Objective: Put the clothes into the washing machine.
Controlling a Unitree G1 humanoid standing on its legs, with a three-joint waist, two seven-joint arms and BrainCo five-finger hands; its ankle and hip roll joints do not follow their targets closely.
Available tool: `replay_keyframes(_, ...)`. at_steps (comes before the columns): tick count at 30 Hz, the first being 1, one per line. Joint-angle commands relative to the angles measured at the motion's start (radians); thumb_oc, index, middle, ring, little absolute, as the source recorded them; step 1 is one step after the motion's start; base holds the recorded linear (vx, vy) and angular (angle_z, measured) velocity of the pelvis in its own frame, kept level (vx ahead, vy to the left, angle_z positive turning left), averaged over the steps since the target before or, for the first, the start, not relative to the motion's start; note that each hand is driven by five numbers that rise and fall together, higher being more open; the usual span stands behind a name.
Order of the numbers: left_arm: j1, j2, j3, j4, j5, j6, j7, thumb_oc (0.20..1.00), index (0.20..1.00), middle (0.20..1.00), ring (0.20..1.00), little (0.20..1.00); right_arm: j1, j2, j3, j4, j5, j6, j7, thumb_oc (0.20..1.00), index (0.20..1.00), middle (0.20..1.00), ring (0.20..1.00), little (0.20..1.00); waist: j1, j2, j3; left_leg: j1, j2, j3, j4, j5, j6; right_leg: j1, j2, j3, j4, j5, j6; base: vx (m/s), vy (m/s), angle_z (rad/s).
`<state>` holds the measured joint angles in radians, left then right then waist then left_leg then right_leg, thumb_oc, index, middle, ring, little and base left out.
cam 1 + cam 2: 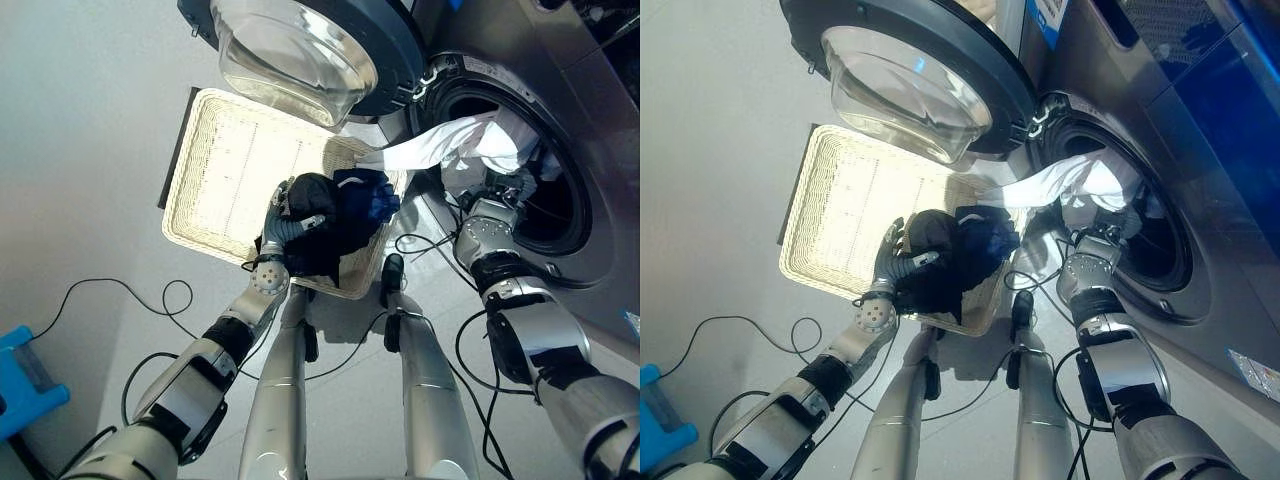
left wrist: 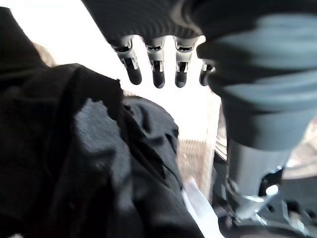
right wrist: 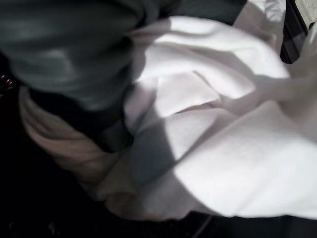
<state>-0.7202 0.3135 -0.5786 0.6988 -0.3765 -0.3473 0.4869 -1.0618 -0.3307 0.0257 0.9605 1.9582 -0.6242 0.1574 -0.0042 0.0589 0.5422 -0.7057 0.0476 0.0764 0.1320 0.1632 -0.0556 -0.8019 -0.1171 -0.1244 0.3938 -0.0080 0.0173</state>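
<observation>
While the white garment (image 1: 455, 145) hangs half inside the drum (image 1: 560, 215), right hand (image 1: 490, 215) fingers hidden, dark clothes (image 1: 345, 215) remain in the basket (image 1: 215, 170), left hand (image 1: 285, 225) fingers released.

The right hand (image 1: 500, 195) is buried in the white garment (image 3: 208, 144) at the drum mouth, its fingers hidden.

Bright, even daylight falls on the pale floor (image 1: 90, 150). The basket (image 1: 220, 170) is washed out to near white. Glare glints on the glass door (image 1: 290, 50). The drum (image 1: 560, 215) is deep in shadow. Up close, the dark clothes (image 2: 74, 168) and the white cloth (image 3: 223, 148) are soft and blurred, with overexposed patches.
</observation>
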Motion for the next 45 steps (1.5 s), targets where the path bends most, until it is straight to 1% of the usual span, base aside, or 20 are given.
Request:
replay_keyframes(1,-0.018,-0.025,0.002,-0.073,-0.017,-0.079,0.009,1.0,1.0,1.0,1.0,1.0,-0.032,-0.079,-0.039,-0.092,0.014,-0.112,0.003,0.2,0.2,0.2,0.2,0.2,0.005,0.057,-0.022,-0.022,-0.112,0.046,0.079,-0.084,0.039,0.018,0.05,-0.073,-0.066,0.076,0.035,0.0,-0.055,0.0)
replay_keyframes(7,-0.001,-0.026,-0.014,-0.123,-0.022,-0.102,0.025,1.0,1.0,1.0,1.0,1.0,-0.048,-0.073,-0.086,-0.16,0.014,-0.28,-0.096,0.2,0.2,0.2,0.2,0.2,0.005,0.083,-0.022,-0.023,-0.117,0.05,0.074,-0.091,0.036,0.006,0.042,-0.072,-0.059,0.068,0.037,0.0,-0.024,0.03)
replay_keyframes(11,0.001,-0.022,-0.02,-0.144,-0.017,-0.108,0.039,1.0,1.0,1.0,1.0,1.0,-0.054,-0.087,-0.091,-0.166,0.014,-0.327,-0.127,0.2,0.2,0.2,0.2,0.2,0.004,0.092,-0.022,-0.033,-0.117,0.054,0.069,-0.079,0.037,-0.007,0.041,-0.071,-0.065,0.08,0.034,0.0,0.0,0.0)
replay_keyframes(12,0.012,-0.023,-0.024,-0.171,-0.02,-0.12,0.052,1.0,1.0,1.0,1.0,1.0,-0.054,-0.104,-0.105,-0.165,0.014,-0.378,-0.149,0.2,0.2,0.2,0.2,0.2,0.001,0.103,-0.022,-0.027,-0.119,0.061,0.064,-0.08,0.035,-0.006,0.038,-0.071,-0.069,0.079,0.034,0.0,0.0,0.0)
replay_keyframes(15,0.019,-0.019,-0.026,-0.184,-0.028,-0.13,0.052,1.0,1.0,1.0,1.0,1.0,-0.051,-0.118,-0.112,-0.161,0.014,-0.399,-0.155,0.2,0.2,0.2,0.2,0.2,0.002,0.11,-0.022,-0.023,-0.119,0.064,0.06,-0.077,0.034,-0.004,0.037,-0.07,-0.072,0.079,0.033,0.0,0.0,0.0)
replay_keyframes(17,0.042,-0.013,-0.03,-0.219,-0.031,-0.151,0.047,1.0,1.0,1.0,1.0,1.0,-0.033,-0.159,-0.135,-0.144,0.014,-0.422,-0.162,0.2,0.2,0.2,0.2,0.2,0.0,0.119,-0.022,-0.015,-0.121,0.066,0.058,-0.08,0.033,0.001,0.032,-0.069,-0.07,0.075,0.033,0.0,0.0,0.0)
replay_keyframes(20,0.058,0.001,-0.034,-0.268,-0.018,-0.151,0.051,1.0,1.0,1.0,1.0,1.0,-0.021,-0.203,-0.152,-0.137,0.014,-0.43,-0.167,0.2,0.2,0.2,0.2,0.2,0.0,0.124,-0.022,-0.012,-0.122,0.067,0.058,-0.081,0.033,0.002,0.03,-0.069,-0.067,0.073,0.033,0.0,-0.023,0.04)
replay_keyframes(22,0.068,0.023,-0.038,-0.314,-0.008,-0.151,0.059,1.0,1.0,1.0,1.0,1.0,-0.021,-0.251,-0.154,-0.124,0.014,-0.422,-0.167,0.2,0.2,0.2,0.2,0.2,0.001,0.127,-0.022,-0.013,-0.121,0.07,0.055,-0.078,0.031,0.001,0.025,-0.072,-0.07,0.074,0.035,-0.01,-0.022,0.05)
replay_keyframes(26,0.08,0.046,-0.041,-0.361,-0.017,-0.145,0.061,1.0,1.0,1.0,1.0,1.0,-0.016,-0.289,-0.152,-0.12,0.014,-0.404,-0.147,0.2,0.2,0.2,0.2,0.2,0.002,0.129,-0.022,-0.016,-0.121,0.072,0.055,-0.077,0.03,-0.004,0.024,-0.074,-0.067,0.075,0.035,0.0,0.0,0.0)
replay_keyframes(29,0.091,0.058,-0.047,-0.384,-0.015,-0.145,0.064,1.0,1.0,1.0,1.0,1.0,-0.015,-0.33,-0.126,-0.089,0.014,-0.309,-0.102,0.2,0.2,0.2,0.2,0.2,-0.002,0.123,-0.022,-0.025,-0.119,0.07,0.059,-0.079,0.031,-0.013,0.027,-0.071,-0.064,0.077,0.035,0.0,0.0,0.0)
replay_keyframes(31,0.096,0.065,-0.047,-0.394,-0.014,-0.139,0.071,1.0,1.0,1.0,1.0,1.0,-0.014,-0.353,-0.095,-0.079,0.014,-0.218,-0.081,0.2,0.2,0.2,0.2,0.2,-0.004,0.116,-0.022,-0.018,-0.118,0.068,0.058,-0.085,0.032,-0.009,0.03,-0.068,-0.06,0.07,0.039,0.0,0.0,0.0)
replay_keyframes(32,0.093,0.067,-0.045,-0.395,-0.013,-0.139,0.071,1.0,1.0,1.0,1.0,1.0,-0.02,-0.355,-0.094,-0.076,0.014,-0.208,-0.079,0.2,0.2,0.2,0.2,0.2,-0.004,0.116,-0.022,-0.027,-0.118,0.069,0.056,-0.077,0.034,-0.017,0.031,-0.07,-0.064,0.079,0.036,-0.01,-0.037,-0.01)
replay_keyframes(34,0.09,0.076,-0.037,-0.397,-0.017,-0.139,0.065,1.0,1.0,1.0,1.0,1.0,-0.019,-0.362,-0.073,-0.07,0.014,-0.153,-0.072,0.2,0.2,0.2,0.2,0.2,-0.003,0.11,-0.022,-0.029,-0.116,0.07,0.056,-0.076,0.035,-0.018,0.032,-0.072,-0.065,0.08,0.037,0.0,-0.024,0.0)
replay_keyframes(35,0.089,0.085,-0.033,-0.398,-0.02,-0.14,0.059,1.0,1.0,1.0,1.0,1.0,-0.009,-0.371,-0.057,-0.064,0.014,-0.096,-0.056,0.2,0.2,0.2,0.2,0.2,-0.003,0.105,-0.022,-0.031,-0.114,0.068,0.056,-0.074,0.036,-0.019,0.034,-0.071,-0.06,0.078,0.036,0.0,-0.035,-0.01)
replay_keyframes(37,0.097,0.095,-0.024,-0.398,-0.023,-0.142,0.046,1.0,1.0,1.0,1.0,1.0,0.012,-0.372,-0.051,-0.071,0.014,-0.06,-0.04,0.2,0.2,0.2,0.2,0.2,-0.004,0.097,-0.022,-0.025,-0.114,0.065,0.065,-0.086,0.034,-0.011,0.032,-0.07,-0.053,0.068,0.042,0.01,-0.057,0.01)
replay_keyframes(38,0.095,0.098,-0.021,-0.4,-0.022,-0.142,0.044,1.0,1.0,1.0,1.0,1.0,0.009,-0.372,-0.052,-0.076,0.014,-0.066,-0.04,0.2,0.2,0.2,0.2,0.2,-0.003,0.096,-0.022,-0.032,-0.113,0.067,0.063,-0.079,0.034,-0.017,0.032,-0.073,-0.057,0.075,0.04,0.01,-0.053,0.02)
replay_keyframes(39,0.099,0.101,-0.021,-0.403,-0.023,-0.141,0.043,1.0,1.0,1.0,1.0,1.0,0.014,-0.369,-0.054,-0.084,0.014,-0.076,-0.041,0.426,0.426,0.426,0.426,0.426,-0.002,0.095,-0.022,-0.026,-0.112,0.067,0.062,-0.085,0.033,-0.011,0.031,-0.073,-0.056,0.068,0.042,0.0,0.0,0.0)
replay_keyframes(40,0.096,0.105,-0.019,-0.405,-0.026,-0.141,0.042,1.0,1.0,1.0,1.0,1.0,0.012,-0.368,-0.058,-0.09,0.014,-0.086,-0.041,0.853,0.853,0.853,0.853,0.853,-0.002,0.095,-0.022,-0.033,-0.11,0.07,0.059,-0.077,0.034,-0.017,0.031,-0.076,-0.059,0.076,0.04,0.0,0.0,0.0)
replay_keyframes(41,0.098,0.11,-0.015,-0.409,-0.031,-0.14,0.037,1.0,1.0,1.0,1.0,1.0,0.015,-0.367,-0.068,-0.105,0.014,-0.121,-0.048,1.0,1.0,1.0,1.0,1.0,-0.002,0.095,-0.022,-0.034,-0.109,0.07,0.058,-0.076,0.033,-0.018,0.03,-0.076,-0.058,0.076,0.041,0.0,-0.014,0.03)
replay_keyframes(45,0.097,0.106,-0.021,-0.404,-0.022,-0.137,0.041,1.0,1.0,1.0,1.0,1.0,0.009,-0.34,-0.117,-0.149,0.014,-0.172,-0.072,1.0,1.0,1.0,1.0,1.0,-0.003,0.096,-0.022,-0.038,-0.108,0.065,0.063,-0.08,0.034,-0.022,0.031,-0.075,-0.052,0.075,0.041,0.0,-0.003,0.01)
